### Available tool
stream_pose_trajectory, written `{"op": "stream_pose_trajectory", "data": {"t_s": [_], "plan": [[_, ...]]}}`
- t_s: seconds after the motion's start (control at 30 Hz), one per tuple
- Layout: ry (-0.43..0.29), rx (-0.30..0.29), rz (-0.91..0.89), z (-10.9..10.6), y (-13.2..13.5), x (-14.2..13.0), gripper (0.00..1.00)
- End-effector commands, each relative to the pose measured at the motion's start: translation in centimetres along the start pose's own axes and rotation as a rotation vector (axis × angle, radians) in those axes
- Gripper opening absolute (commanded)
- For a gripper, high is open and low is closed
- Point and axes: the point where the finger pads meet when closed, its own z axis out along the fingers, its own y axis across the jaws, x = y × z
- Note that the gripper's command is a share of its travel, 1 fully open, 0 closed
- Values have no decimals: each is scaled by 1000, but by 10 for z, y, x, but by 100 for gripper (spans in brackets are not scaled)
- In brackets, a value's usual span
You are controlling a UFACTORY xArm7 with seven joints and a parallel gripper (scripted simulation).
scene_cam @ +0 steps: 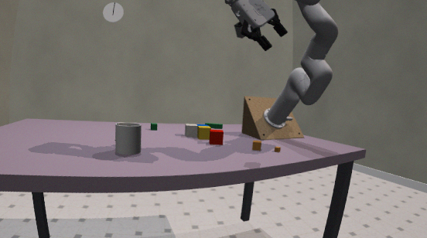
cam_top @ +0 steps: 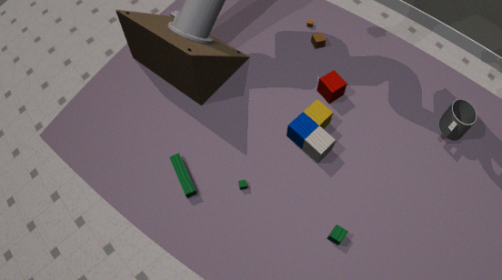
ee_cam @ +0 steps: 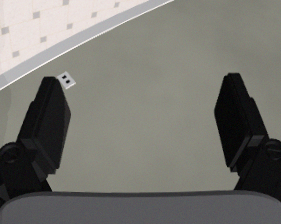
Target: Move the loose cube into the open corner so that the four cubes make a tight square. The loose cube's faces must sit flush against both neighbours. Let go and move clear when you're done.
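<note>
Desk (cam_top: 282, 220) (scene_cam: 186, 181): no writing I can read from here.
Wall clock (scene_cam: 113, 11): no numerals legible.
Gripper body (scene_cam: 256, 8): faint marks, too blurred to read.

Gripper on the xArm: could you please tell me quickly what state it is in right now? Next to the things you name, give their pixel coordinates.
Gripper (scene_cam: 275, 41) (ee_cam: 141, 93): open wide, holding nothing.
</note>
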Motion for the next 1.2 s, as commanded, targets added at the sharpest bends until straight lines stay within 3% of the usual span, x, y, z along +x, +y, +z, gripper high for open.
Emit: {"op": "stream_pose_trajectory", "data": {"t_s": [0.0,0.67,0.77,0.9,1.0,1.03,1.1,1.17], "plan": [[1,4,0,-1,1,0,100],[-4,19,2,-1,-5,3,100],[-21,73,11,1,-23,17,100],[-52,213,47,5,-67,56,100],[-58,257,62,7,-80,71,100],[-62,304,80,10,-92,87,100],[-62,304,80,10,-92,87,100],[-61,399,124,16,-116,124,100]]}}
